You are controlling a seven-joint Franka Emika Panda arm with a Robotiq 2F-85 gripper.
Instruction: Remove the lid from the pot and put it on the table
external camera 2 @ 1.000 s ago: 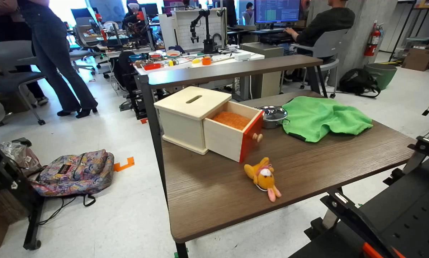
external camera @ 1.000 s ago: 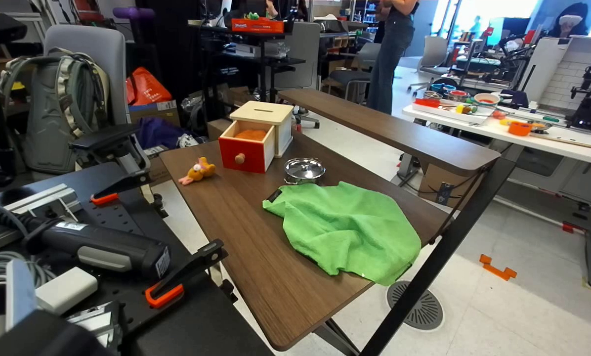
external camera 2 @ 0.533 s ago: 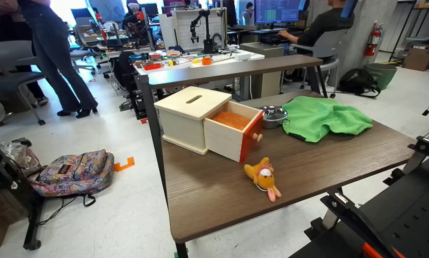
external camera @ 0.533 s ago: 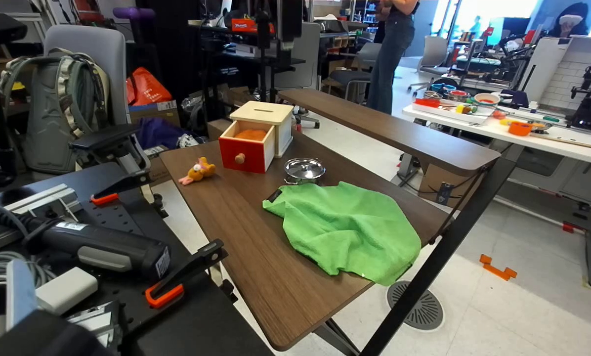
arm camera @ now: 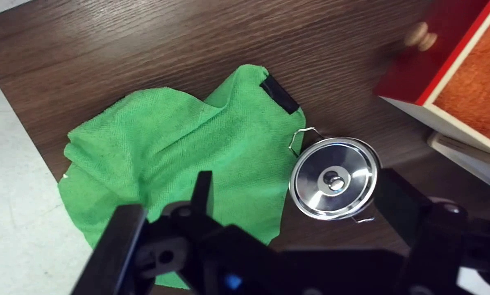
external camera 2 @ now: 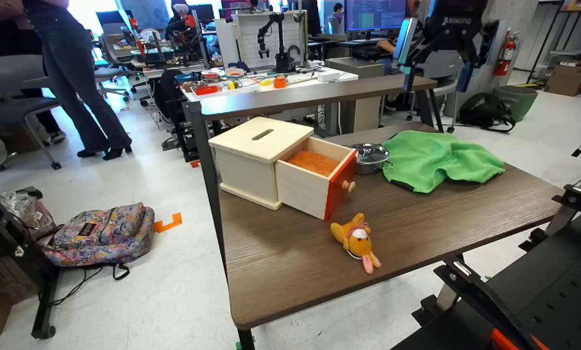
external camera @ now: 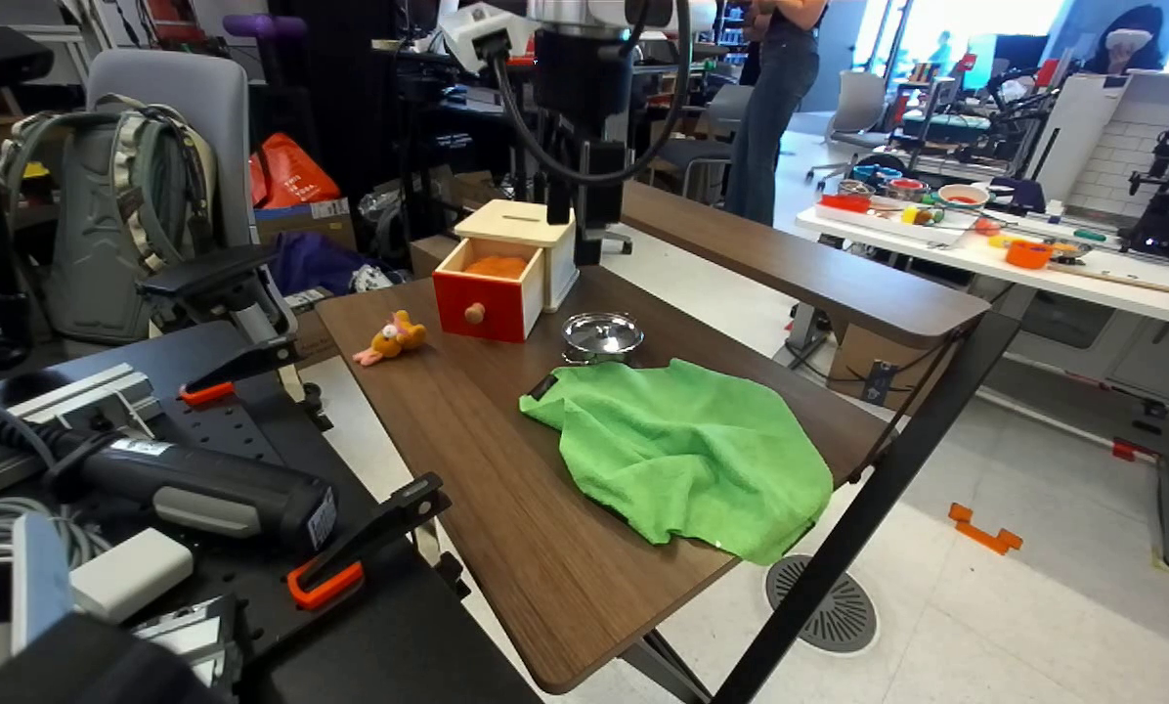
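The silvery lid (external camera: 604, 330) sits on the small metal pot (external camera: 592, 354) on the dark brown table (external camera: 467, 430). The lid also shows in an exterior view (external camera 2: 369, 152), with the pot (external camera 2: 368, 168) beneath it. My gripper (external camera 2: 436, 81) is open and empty, pointing down, well above the table. It also shows edge-on in an exterior view (external camera: 575, 235). In the wrist view, the lid (arm camera: 310, 180) with its round knob lies between the fingers of the gripper (arm camera: 295, 171), nearer the right one. The pot body is mostly hidden under the lid there.
A green cloth (external camera: 692, 450) lies against the pot. A wooden box (external camera 2: 261, 141) with its red-fronted drawer (external camera 2: 341, 187) pulled out stands beside the pot. An orange toy (external camera 2: 356, 238) lies near the table edge. A raised brown shelf (external camera: 790, 254) runs along one side.
The arm has come down into both exterior views from the top, with the gripper now fully in sight. The lid, pot, cloth, box and toy have not moved.
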